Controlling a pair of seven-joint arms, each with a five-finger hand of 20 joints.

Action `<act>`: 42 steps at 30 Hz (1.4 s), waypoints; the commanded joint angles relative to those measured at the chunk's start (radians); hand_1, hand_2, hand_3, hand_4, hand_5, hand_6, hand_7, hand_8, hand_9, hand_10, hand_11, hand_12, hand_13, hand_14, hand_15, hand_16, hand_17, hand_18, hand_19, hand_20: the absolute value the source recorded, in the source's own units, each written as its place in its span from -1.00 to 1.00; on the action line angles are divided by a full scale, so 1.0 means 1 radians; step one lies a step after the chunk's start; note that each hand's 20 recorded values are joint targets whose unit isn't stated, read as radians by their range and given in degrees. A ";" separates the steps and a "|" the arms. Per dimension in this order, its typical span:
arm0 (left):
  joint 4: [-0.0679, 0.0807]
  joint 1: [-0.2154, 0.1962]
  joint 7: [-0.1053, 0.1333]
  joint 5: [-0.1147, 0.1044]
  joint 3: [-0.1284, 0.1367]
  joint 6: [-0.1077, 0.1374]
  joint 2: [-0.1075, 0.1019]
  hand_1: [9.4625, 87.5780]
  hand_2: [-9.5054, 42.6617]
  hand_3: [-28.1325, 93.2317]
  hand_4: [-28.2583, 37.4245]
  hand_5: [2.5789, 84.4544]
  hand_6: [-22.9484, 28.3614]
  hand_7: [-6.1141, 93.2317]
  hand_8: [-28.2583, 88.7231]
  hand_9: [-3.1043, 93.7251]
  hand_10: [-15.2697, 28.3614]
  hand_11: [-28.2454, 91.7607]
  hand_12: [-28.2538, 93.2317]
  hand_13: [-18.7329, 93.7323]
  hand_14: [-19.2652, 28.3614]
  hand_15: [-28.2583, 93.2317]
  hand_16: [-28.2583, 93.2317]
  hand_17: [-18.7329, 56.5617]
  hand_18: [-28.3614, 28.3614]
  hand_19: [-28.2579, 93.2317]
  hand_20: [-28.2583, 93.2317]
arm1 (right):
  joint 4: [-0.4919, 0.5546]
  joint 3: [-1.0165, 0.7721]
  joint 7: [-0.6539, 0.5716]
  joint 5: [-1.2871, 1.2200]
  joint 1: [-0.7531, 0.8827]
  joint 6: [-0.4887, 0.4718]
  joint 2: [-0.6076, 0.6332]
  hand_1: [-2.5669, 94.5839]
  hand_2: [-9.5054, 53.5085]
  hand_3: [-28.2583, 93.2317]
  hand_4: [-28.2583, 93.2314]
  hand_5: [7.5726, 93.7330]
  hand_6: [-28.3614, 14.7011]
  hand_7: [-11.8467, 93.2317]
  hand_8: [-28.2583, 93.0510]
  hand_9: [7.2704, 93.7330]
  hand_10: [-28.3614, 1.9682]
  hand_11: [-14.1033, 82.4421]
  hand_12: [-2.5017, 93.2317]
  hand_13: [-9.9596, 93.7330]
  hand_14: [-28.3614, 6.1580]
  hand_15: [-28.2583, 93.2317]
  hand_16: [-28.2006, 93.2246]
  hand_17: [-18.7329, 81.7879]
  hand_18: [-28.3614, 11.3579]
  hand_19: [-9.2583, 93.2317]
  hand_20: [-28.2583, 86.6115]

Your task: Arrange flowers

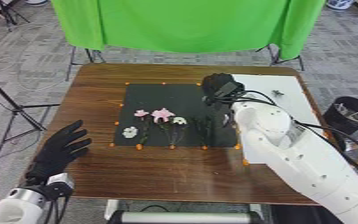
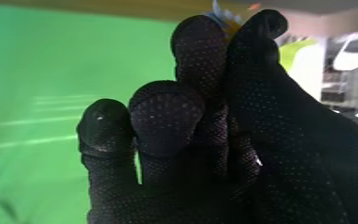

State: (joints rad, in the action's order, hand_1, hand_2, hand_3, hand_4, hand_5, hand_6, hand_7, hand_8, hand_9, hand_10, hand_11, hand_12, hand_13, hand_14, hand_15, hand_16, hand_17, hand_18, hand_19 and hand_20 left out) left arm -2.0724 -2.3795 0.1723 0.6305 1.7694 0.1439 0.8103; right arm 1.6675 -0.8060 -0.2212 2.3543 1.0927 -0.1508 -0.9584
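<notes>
In the head view, my right hand (image 1: 218, 86) is over the upper right edge of the black mat (image 1: 171, 92). The right wrist view shows my right hand (image 2: 167, 115) with a finger and thumb pinching a flower with pale blue and orange parts (image 2: 222, 16). A large pink flower (image 1: 162, 115) lies on the mat between a small pink flower (image 1: 141, 113) and a white flower (image 1: 180, 121). Another white flower (image 1: 129, 132) lies lower left, and dark stems (image 1: 205, 131) lie to the right. My left hand (image 1: 58, 150) is open at the table's left edge.
A white sheet (image 1: 257, 84) covers the table's right side, with a small dark piece (image 1: 278, 93) on it. Orange markers edge the mat. A black bin (image 1: 350, 114) stands right of the brown table (image 1: 158, 180), and a green cloth (image 1: 189, 25) hangs behind.
</notes>
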 commanded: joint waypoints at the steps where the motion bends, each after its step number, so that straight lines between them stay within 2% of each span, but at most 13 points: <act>1: 0.007 -0.005 -0.028 0.006 -0.013 -0.002 0.014 -0.57 -0.59 0.62 -0.88 -0.40 0.02 -0.46 -0.71 -0.43 0.28 -0.19 -0.29 -0.30 0.52 -0.01 -0.55 -0.77 0.81 0.20 -0.41 | -0.033 0.041 0.016 0.042 -0.011 -0.016 -0.037 -0.03 -1.00 0.88 -0.89 0.46 0.48 0.22 -0.51 0.91 0.61 -0.35 0.09 0.69 0.45 0.58 -0.01 0.13 -0.56 1.00 0.31; 10: 0.013 0.004 -0.034 0.009 -0.016 -0.015 0.009 -0.57 -0.59 0.62 -0.88 -0.40 0.02 -0.46 -0.71 -0.43 0.28 -0.19 -0.29 -0.30 0.52 -0.01 -0.55 -0.77 0.81 0.20 -0.41 | -0.032 0.046 0.013 0.046 -0.003 -0.025 -0.039 -0.07 -1.00 0.87 -0.94 0.39 0.49 0.23 -0.49 0.86 0.64 -0.34 0.08 0.66 0.46 0.59 -0.01 0.12 -0.55 0.99 0.31; 11: 0.010 -0.003 -0.032 0.008 -0.013 -0.013 0.009 -0.57 -0.59 0.62 -0.88 -0.40 0.02 -0.46 -0.71 -0.43 0.28 -0.19 -0.29 -0.30 0.52 -0.01 -0.55 -0.77 0.81 0.20 -0.41 | -0.033 0.040 0.021 0.053 0.002 -0.033 -0.044 -0.08 -1.00 0.87 -0.94 0.37 0.49 0.22 -0.49 0.85 0.64 -0.35 0.07 0.66 0.46 0.59 -0.01 0.11 -0.55 0.99 0.31; 12: 0.015 0.007 -0.035 0.011 -0.016 -0.017 0.010 -0.57 -0.59 0.62 -0.88 -0.40 0.02 -0.45 -0.71 -0.43 0.28 -0.19 -0.29 -0.30 0.52 -0.01 -0.55 -0.77 0.81 0.20 -0.41 | -0.030 0.045 0.014 0.042 0.000 -0.035 -0.041 -0.09 -1.00 0.87 -0.95 0.37 0.49 0.22 -0.50 0.84 0.63 -0.35 0.07 0.65 0.46 0.59 -0.01 0.11 -0.54 0.99 0.31; 15: 0.014 0.006 -0.043 0.013 -0.014 -0.021 0.011 -0.57 -0.59 0.62 -0.87 -0.40 0.02 -0.45 -0.71 -0.43 0.28 -0.19 -0.29 -0.30 0.52 -0.01 -0.55 -0.77 0.81 0.20 -0.41 | -0.033 0.044 0.015 0.048 0.007 -0.041 -0.043 -0.10 -1.00 0.86 -0.96 0.34 0.48 0.21 -0.50 0.81 0.63 -0.36 0.06 0.63 0.44 0.60 -0.01 0.10 -0.54 0.98 0.31; 17: 0.014 0.004 -0.039 0.011 -0.015 -0.021 0.009 -0.57 -0.59 0.62 -0.87 -0.40 0.02 -0.45 -0.71 -0.43 0.28 -0.19 -0.29 -0.30 0.52 -0.01 -0.55 -0.77 0.81 0.20 -0.41 | -0.034 0.043 0.015 0.055 0.010 -0.046 -0.041 -0.12 -1.00 0.86 -0.96 0.29 0.46 0.21 -0.50 0.77 0.61 -0.36 0.05 0.61 0.43 0.61 0.00 0.09 -0.53 0.98 0.32; 24: 0.017 0.007 -0.047 0.015 -0.013 -0.026 0.013 -0.57 -0.59 0.62 -0.87 -0.40 0.02 -0.46 -0.71 -0.43 0.28 -0.18 -0.29 -0.30 0.52 -0.01 -0.55 -0.77 0.81 0.20 -0.41 | -0.040 0.038 0.008 0.069 0.009 -0.059 -0.044 -0.14 -1.00 0.87 -0.98 0.19 0.44 0.23 -0.51 0.66 0.53 -0.32 0.06 0.56 0.42 0.63 -0.01 0.07 -0.54 0.97 0.33; 31: 0.018 0.007 -0.046 0.014 -0.013 -0.027 0.012 -0.57 -0.59 0.62 -0.87 -0.40 0.02 -0.45 -0.71 -0.43 0.28 -0.19 -0.29 -0.30 0.52 -0.01 -0.55 -0.77 0.81 0.20 -0.41 | -0.043 0.026 0.014 0.089 0.013 -0.072 -0.039 -0.19 -1.00 0.87 -1.00 0.13 0.40 0.20 -0.51 0.52 0.46 -0.14 -0.07 0.50 0.39 0.66 -0.01 0.05 -0.53 0.96 0.35; 33: 0.017 0.002 -0.040 0.012 -0.012 -0.027 0.009 -0.57 -0.59 0.62 -0.87 -0.40 0.02 -0.45 -0.71 -0.43 0.28 -0.19 -0.29 -0.30 0.52 -0.01 -0.55 -0.77 0.81 0.20 -0.41 | -0.043 0.027 0.008 0.085 0.010 -0.081 -0.038 -0.20 -1.00 0.88 -1.00 0.12 0.40 0.19 -0.50 0.49 0.44 -0.10 -0.10 0.50 0.38 0.66 -0.01 0.05 -0.53 0.95 0.35; 37: 0.015 0.003 -0.048 0.015 -0.009 -0.026 0.012 -0.57 -0.59 0.62 -0.87 -0.40 0.02 -0.45 -0.71 -0.43 0.28 -0.19 -0.29 -0.30 0.52 -0.01 -0.55 -0.77 0.81 0.20 -0.41 | -0.042 0.016 0.012 0.087 0.014 -0.092 -0.038 -0.26 -1.00 0.88 -1.00 0.11 0.40 0.15 -0.52 0.40 0.39 0.03 -0.21 0.47 0.35 0.67 -0.02 0.03 -0.54 0.95 0.36; 38: 0.017 0.003 -0.042 0.013 -0.012 -0.025 0.009 -0.57 -0.59 0.62 -0.87 -0.40 0.01 -0.45 -0.71 -0.43 0.28 -0.19 -0.29 -0.30 0.52 -0.01 -0.55 -0.77 0.81 0.20 -0.41 | -0.044 0.018 0.012 0.082 0.011 -0.095 -0.037 -0.27 -1.00 0.89 -1.00 0.10 0.39 0.14 -0.53 0.38 0.35 0.05 -0.23 0.46 0.34 0.67 -0.02 0.03 -0.55 0.95 0.36; 40: 0.017 0.006 -0.046 0.015 -0.011 -0.026 0.011 -0.57 -0.59 0.62 -0.87 -0.40 0.02 -0.45 -0.71 -0.43 0.28 -0.19 -0.29 -0.30 0.52 -0.01 -0.55 -0.77 0.81 0.20 -0.41 | -0.031 0.007 0.009 0.082 0.023 -0.100 -0.033 -0.29 -1.00 0.89 -1.00 0.10 0.38 0.12 -0.61 0.35 0.31 0.11 -0.30 0.46 0.34 0.68 -0.02 0.03 -0.56 0.94 0.37; 42: 0.016 0.005 -0.045 0.014 -0.012 -0.025 0.011 -0.57 -0.59 0.62 -0.87 -0.40 0.02 -0.45 -0.71 -0.43 0.28 -0.19 -0.29 -0.30 0.52 -0.01 -0.55 -0.77 0.81 0.20 -0.41 | -0.034 0.020 0.005 0.082 0.012 -0.106 -0.039 -0.32 -1.00 0.91 -1.00 0.09 0.38 0.14 -0.77 0.32 0.28 0.14 -0.36 0.45 0.33 0.68 -0.02 0.02 -0.56 0.94 0.37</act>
State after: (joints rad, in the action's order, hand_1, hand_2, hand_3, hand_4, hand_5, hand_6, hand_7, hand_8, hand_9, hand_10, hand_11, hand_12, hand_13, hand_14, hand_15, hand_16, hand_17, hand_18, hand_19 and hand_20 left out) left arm -2.0667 -2.3580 0.1481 0.6419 1.7658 0.1273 0.8134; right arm 1.6257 -0.7840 -0.2130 2.4236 1.1077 -0.2346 -0.9985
